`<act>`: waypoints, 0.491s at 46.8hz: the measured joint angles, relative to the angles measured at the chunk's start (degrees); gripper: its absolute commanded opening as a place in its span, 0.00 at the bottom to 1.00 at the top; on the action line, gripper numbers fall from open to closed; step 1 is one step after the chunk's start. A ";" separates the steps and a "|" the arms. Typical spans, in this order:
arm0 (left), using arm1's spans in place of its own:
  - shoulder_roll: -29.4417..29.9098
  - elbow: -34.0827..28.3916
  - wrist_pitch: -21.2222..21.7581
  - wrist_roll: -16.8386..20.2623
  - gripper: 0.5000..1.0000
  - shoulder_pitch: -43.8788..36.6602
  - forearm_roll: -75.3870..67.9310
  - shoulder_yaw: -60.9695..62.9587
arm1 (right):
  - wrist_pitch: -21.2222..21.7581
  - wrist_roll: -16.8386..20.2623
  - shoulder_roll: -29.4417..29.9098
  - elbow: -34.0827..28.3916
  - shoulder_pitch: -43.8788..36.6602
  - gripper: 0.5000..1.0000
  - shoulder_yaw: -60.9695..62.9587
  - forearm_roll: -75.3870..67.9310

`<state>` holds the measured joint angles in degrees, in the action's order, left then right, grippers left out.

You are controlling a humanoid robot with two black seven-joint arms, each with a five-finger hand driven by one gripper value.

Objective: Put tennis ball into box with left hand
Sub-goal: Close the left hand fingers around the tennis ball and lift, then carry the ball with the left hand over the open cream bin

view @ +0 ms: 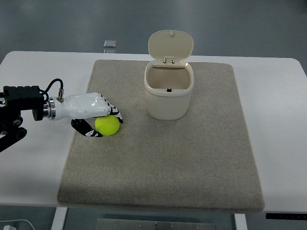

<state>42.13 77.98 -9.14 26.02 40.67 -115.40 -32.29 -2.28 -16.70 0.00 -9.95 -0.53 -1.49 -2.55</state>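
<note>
The left hand (91, 114) has its fingers curled around the tennis ball (107, 125) on the mat (163, 158), and the ball could slip and roll away if the hold is loose before reaching the open box (169, 91) at two o'clock.

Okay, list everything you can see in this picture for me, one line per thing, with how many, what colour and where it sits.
yellow-green fuzzy tennis ball: one, yellow-green, on the mat's left part, within the left hand's fingers.
cream plastic bin-style box with hinged lid: one, cream, upper middle of the mat, lid flipped open and standing up at the back.
grey-beige fabric mat: one, grey-beige, covering the middle of the table.
white table: one, white, under everything.
small grey square object: one, grey, on the floor beyond the table's far edge; too small to identify.
left hand: one, white and black, entering from the left, fingers curled around the ball.
</note>
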 measured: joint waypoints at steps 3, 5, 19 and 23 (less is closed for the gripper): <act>0.09 0.04 0.24 0.00 0.00 0.06 -0.17 -0.21 | 0.00 0.00 0.00 0.00 0.00 0.88 0.00 0.00; 0.24 0.05 0.95 0.00 0.00 0.27 -0.17 -0.31 | 0.00 0.00 0.00 0.00 0.00 0.88 0.00 0.00; 3.06 1.78 13.29 0.20 0.00 2.57 -1.39 -0.01 | 0.00 0.00 0.00 0.02 0.00 0.88 0.00 0.00; 4.12 2.62 14.26 0.26 0.00 4.57 -2.18 0.04 | 0.00 0.00 0.00 0.02 -0.01 0.88 0.00 0.00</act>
<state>46.25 80.59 5.12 26.28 45.25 -117.59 -32.25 -2.29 -16.70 0.00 -9.93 -0.53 -1.49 -2.55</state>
